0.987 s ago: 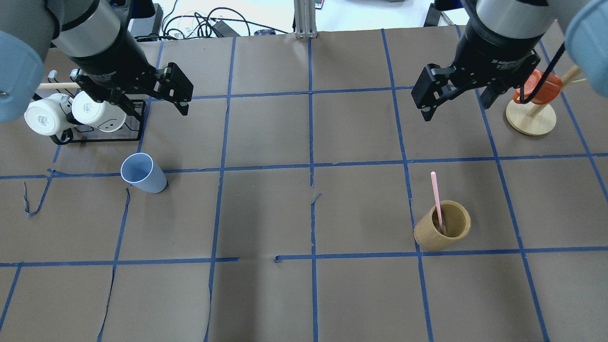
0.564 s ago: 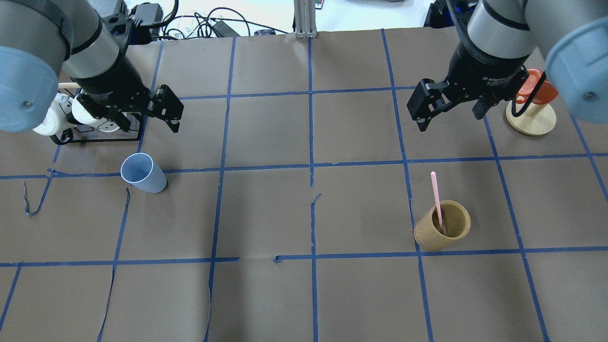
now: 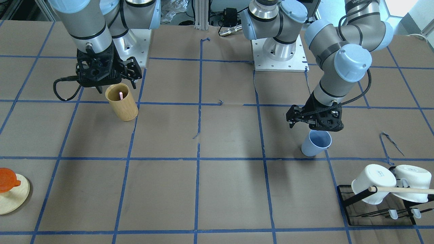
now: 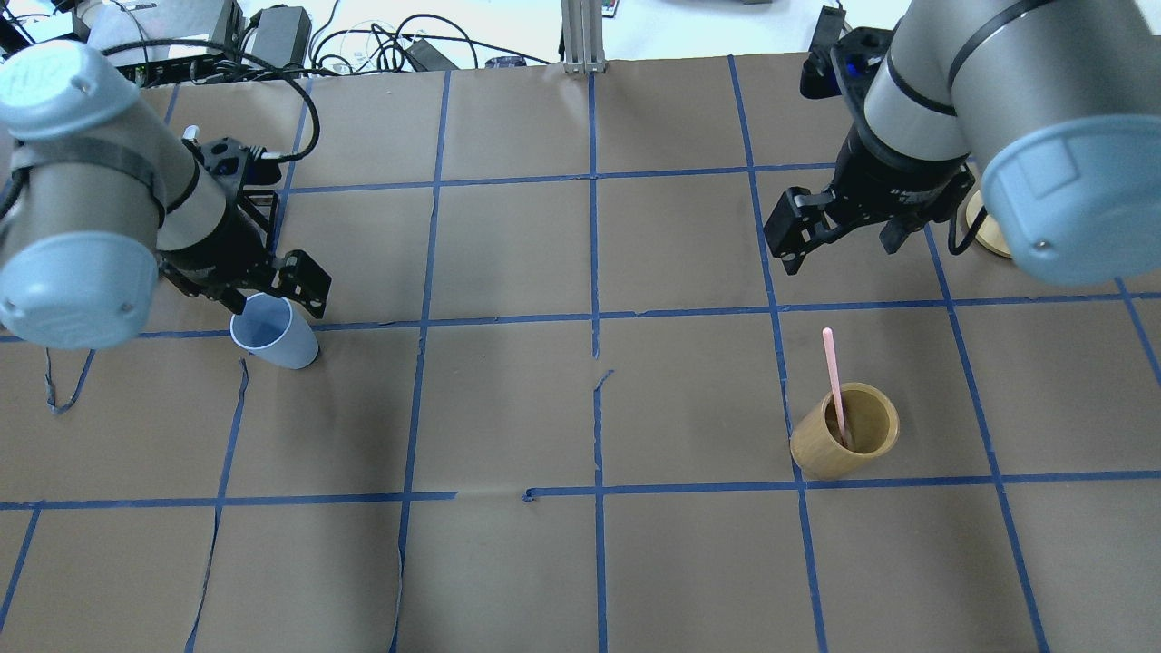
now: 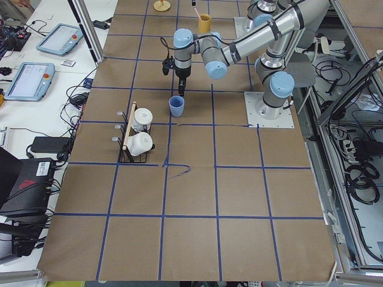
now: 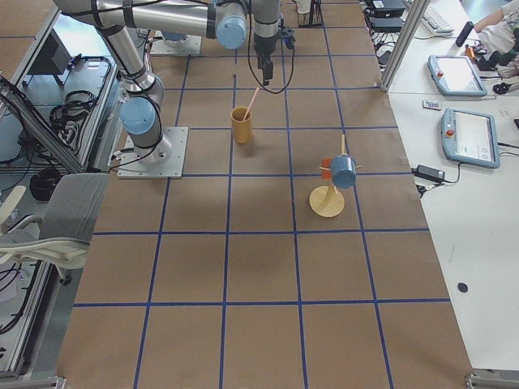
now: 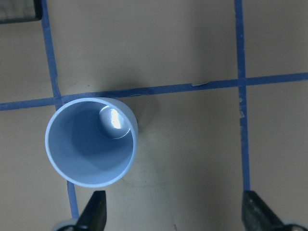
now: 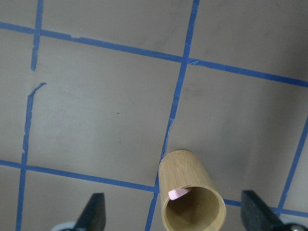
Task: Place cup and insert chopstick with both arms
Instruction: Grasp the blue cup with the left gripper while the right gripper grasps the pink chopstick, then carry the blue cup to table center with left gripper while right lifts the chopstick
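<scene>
The pale blue cup (image 4: pixel 272 337) stands upright on the brown table, also in the front view (image 3: pixel 317 144) and the left wrist view (image 7: pixel 91 142). My left gripper (image 4: pixel 277 295) hovers over it, open and empty (image 7: pixel 175 216); the cup lies near one fingertip, not between them. One pale pink chopstick (image 4: pixel 832 376) leans in the tan bamboo cylinder (image 4: pixel 845 446). My right gripper (image 4: pixel 839 238) is open and empty, above and behind the cylinder. The right wrist view shows the cylinder (image 8: pixel 185 185) near its bottom edge between the open fingers (image 8: pixel 94 211).
A black rack (image 3: pixel 356 211) with two white mugs and a wooden rod stands on my left side. A wooden stand (image 3: pixel 12 196) with an orange cup stands on my right side. Blue tape lines mark a grid on the table.
My left gripper has moved forward and down from beside the mug rack to just over the cup. My right gripper has moved down toward the bamboo cylinder. Cup, cylinder and chopstick have not moved.
</scene>
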`<state>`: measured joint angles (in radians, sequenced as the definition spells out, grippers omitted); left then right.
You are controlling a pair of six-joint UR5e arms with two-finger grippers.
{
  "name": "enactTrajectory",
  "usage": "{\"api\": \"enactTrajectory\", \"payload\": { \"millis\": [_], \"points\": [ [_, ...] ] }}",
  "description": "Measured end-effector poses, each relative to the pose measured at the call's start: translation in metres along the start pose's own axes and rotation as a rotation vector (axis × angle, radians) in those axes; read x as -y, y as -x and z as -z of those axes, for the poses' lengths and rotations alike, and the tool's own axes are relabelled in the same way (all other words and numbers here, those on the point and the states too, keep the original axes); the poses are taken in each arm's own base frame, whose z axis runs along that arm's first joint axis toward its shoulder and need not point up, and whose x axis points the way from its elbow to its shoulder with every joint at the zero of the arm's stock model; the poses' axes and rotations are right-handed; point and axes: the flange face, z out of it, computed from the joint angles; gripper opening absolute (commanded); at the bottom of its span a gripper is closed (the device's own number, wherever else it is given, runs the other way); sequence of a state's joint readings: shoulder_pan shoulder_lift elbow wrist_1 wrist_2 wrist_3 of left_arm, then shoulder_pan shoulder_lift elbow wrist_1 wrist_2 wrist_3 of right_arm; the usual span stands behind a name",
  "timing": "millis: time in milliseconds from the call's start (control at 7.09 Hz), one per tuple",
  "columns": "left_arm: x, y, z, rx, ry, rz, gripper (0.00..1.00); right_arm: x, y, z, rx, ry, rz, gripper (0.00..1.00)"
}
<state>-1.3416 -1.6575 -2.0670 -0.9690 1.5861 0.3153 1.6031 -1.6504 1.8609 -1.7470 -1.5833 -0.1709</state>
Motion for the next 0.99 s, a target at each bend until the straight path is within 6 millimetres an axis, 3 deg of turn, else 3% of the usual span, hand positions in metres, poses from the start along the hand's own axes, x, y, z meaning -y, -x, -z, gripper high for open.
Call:
{"api": "enactTrajectory", "payload": {
  "millis": [141,282,423,705,987],
  "points": [
    [0.002,0.003,-0.011,0.017,0.001,-0.005,0.4,-0.005,0.001,-0.021,-0.001,0.005,0.005,1.0],
    [0.004,0.005,-0.019,0.03,0.005,-0.011,0.0,-0.01,0.0,-0.042,-0.007,0.01,0.015,1.0],
    [0.006,0.007,-0.023,0.037,0.006,-0.015,0.0,-0.016,-0.002,-0.058,-0.021,0.022,0.038,1.0],
    [0.009,0.008,-0.021,0.048,-0.014,-0.017,0.0,-0.021,-0.004,-0.067,-0.039,0.038,0.1,0.7],
    [0.02,0.007,-0.008,0.063,-0.062,0.023,0.0,-0.021,-0.006,-0.069,-0.048,0.048,0.147,0.63]
  ]
}}
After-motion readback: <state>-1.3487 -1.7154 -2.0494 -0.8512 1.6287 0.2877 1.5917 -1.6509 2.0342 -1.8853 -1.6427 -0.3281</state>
